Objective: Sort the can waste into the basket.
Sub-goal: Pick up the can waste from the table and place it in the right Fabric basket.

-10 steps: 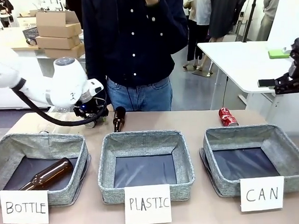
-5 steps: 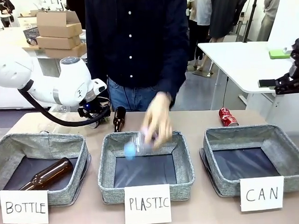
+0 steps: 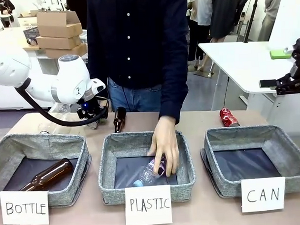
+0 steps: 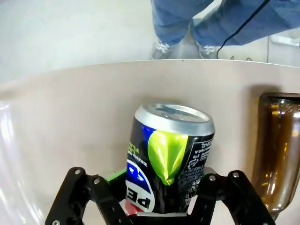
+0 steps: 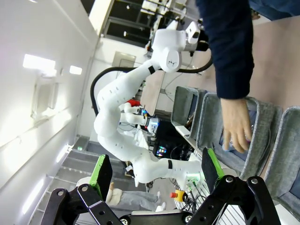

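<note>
light: bright, even | glare: sheen on can [image 4: 171,154], wall lamp [image 5: 37,63] blown | edges: wrist views bowed

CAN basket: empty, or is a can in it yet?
Empty. The CAN basket shows bare dark lining; the red can lies outside, behind it.

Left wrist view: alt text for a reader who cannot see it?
The left gripper clamps a dark can with a silver top, on the beige table. A brown glass bottle is beside it, at the picture's right.
</note>
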Motion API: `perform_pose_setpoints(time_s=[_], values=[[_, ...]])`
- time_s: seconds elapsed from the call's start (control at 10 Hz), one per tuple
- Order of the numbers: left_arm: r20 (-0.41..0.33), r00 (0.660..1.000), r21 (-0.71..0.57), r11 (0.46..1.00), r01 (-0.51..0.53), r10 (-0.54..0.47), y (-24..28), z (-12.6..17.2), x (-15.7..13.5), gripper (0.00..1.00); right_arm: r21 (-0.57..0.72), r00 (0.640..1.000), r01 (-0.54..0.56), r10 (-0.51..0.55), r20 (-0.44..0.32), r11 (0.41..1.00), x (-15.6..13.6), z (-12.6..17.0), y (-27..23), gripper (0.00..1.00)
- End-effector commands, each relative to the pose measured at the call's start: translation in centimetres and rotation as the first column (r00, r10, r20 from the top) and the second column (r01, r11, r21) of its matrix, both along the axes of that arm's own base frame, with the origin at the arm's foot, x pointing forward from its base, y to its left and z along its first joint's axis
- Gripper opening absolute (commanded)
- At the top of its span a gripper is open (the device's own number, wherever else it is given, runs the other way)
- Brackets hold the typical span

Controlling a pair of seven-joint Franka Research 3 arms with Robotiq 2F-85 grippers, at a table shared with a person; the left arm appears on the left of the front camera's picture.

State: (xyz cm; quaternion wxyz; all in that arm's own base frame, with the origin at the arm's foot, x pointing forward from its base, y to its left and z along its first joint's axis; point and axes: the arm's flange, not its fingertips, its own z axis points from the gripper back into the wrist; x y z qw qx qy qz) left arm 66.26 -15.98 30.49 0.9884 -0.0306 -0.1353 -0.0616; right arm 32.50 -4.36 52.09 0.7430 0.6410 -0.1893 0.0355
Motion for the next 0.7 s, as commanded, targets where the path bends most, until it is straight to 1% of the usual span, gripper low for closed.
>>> perform_pose_setpoints(time_s=[0.0, 0.2, 0.3, 0.4, 0.5, 0.6], values=[[-0.014, 1.000, 0.011, 1.000, 0.007, -0.007, 0.5, 1.3, -0.4, 0.00, 0.021, 0.999, 0.001, -0.002, 0.033, 1.000, 0.2, 0.0, 0.0, 1.00], [-0.019, 1.000, 0.015, 1.000, -0.010, 0.010, 1.0, 3.1, -1.3, 0.00, 0.021, 0.999, 0.001, -0.002, 0.033, 1.000, 0.2, 0.0, 0.0, 1.00], [-0.004, 1.000, -0.003, 1.000, -0.023, 0.023, 1.5, 6.1, -3.1, 0.00, 0.021, 0.999, 0.001, -0.002, 0.033, 1.000, 0.2, 0.0, 0.0, 1.00], [-0.025, 0.999, -0.043, 0.999, -0.023, 0.022, 2.3, 10.4, -6.3, 0.00, 0.021, 0.999, 0.001, -0.002, 0.033, 1.000, 0.2, 0.0, 0.0, 1.00], [-0.042, 0.999, -0.078, 0.997, 0.018, -0.021, 3.6, 15.2, -11.2, 0.00, 0.021, 0.999, 0.001, -0.002, 0.033, 1.000, 0.2, 0.0, 0.0, 1.00], [-0.015, 0.996, -0.142, 0.986, 0.086, -0.089, 5.3, 19.1, -16.7, 0.00, 0.021, 0.999, 0.001, -0.002, 0.033, 1.000, 0.2, 0.0, 0.0, 1.00]])
